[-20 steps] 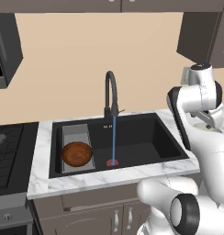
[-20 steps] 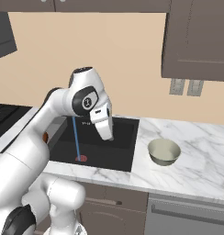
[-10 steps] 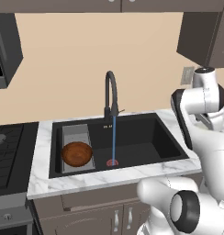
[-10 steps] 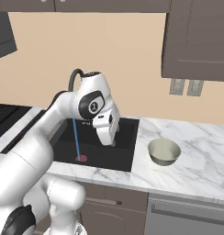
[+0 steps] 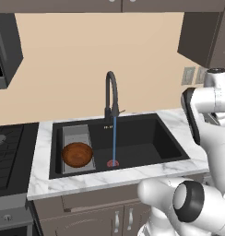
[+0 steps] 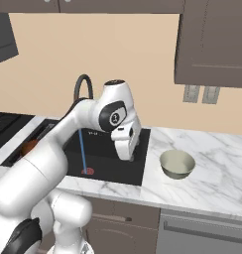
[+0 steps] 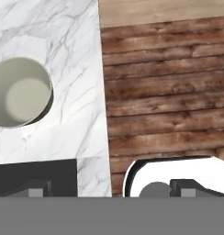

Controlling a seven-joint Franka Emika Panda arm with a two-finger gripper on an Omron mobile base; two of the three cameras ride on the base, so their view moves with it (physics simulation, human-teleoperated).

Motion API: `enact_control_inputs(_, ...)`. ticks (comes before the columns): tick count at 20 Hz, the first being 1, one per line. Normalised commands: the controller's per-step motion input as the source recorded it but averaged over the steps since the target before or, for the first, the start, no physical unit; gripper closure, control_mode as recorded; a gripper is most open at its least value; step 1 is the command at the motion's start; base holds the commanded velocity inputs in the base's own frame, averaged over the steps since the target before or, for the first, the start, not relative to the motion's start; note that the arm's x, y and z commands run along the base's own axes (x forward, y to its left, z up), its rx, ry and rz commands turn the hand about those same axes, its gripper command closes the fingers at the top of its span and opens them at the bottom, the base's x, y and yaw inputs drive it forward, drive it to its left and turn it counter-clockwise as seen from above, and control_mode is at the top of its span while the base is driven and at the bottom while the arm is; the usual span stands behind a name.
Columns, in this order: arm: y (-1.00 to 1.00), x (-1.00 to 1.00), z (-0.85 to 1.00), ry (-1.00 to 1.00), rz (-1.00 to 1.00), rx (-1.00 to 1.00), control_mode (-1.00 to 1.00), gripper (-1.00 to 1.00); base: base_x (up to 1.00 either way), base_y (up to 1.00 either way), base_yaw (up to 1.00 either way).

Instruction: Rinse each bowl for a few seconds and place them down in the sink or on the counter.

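We see our pincer (image 6: 127,151) spread wide and empty above the sink's (image 6: 135,171) right edge; the cream bowl (image 6: 177,164) sits apart on the surface (image 6: 217,168), the brown bowl (image 5: 77,154) in the sink tray (image 5: 76,136).

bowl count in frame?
2. Reddish-brown bowl sits on the grey tray insert at the sink's left end; pale cream bowl stands on the counter right of it.
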Motion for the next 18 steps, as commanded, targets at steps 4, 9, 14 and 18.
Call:
enact_control_inputs(4, -0.26, -0.01, -0.08, 0.0, 0.0, 0.04, -1.0, -1.0, 0.0, 0.0, 0.0)
enact_control_inputs(9, -0.23, -0.03, -0.16, 0.0, 0.0, 0.03, -1.0, -1.0, 0.0, 0.0, 0.0)
enact_control_inputs(14, -0.23, -0.03, -0.15, 0.0, 0.0, 0.03, -1.0, -1.0, 0.0, 0.0, 0.0)
enact_control_inputs(18, -0.2, -0.03, -0.12, 0.0, 0.0, 0.03, -1.0, -1.0, 0.0, 0.0, 0.0)
